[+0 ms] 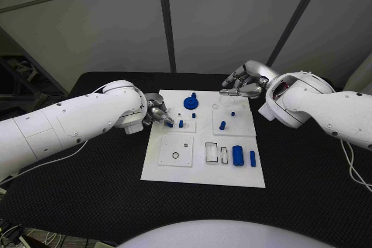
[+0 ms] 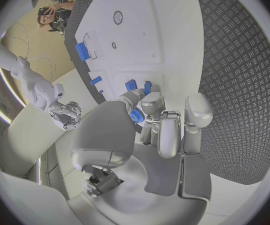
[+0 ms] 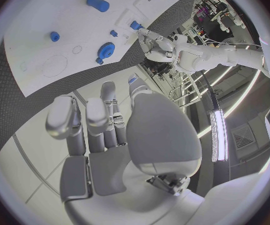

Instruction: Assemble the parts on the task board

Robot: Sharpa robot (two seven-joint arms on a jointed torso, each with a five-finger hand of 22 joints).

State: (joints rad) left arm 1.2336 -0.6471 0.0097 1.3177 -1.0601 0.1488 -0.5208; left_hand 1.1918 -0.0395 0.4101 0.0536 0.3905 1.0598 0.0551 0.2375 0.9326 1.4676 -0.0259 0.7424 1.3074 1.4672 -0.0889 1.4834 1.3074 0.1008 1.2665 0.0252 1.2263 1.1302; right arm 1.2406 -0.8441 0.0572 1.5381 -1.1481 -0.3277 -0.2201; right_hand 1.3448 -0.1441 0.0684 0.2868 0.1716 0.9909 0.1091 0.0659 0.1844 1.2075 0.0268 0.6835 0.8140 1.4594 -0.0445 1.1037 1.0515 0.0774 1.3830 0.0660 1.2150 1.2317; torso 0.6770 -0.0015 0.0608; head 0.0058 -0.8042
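The white task board [image 1: 203,172] lies in the middle of the black table. My left hand [image 1: 157,114] sits at the board's left edge and pinches a small blue part [image 2: 137,116] between thumb and fingers, low over the board. Beside it stand short blue pegs [image 1: 181,123]; a blue gear [image 1: 191,102] sits behind them. My right hand [image 1: 244,84] hovers over the board's far right corner with fingers bent. A sliver of blue part [image 3: 133,79] shows at its thumb tip. A blue cylinder [image 1: 238,151] and a slim blue bar [image 1: 252,158] lie at the near right.
More blue pegs [image 1: 222,124] stand on the board's right plate. A square plate with a small hole [image 1: 176,150] and rectangular slots [image 1: 212,152] occupy the near half. Black table [image 1: 93,189] surrounds the board on every side.
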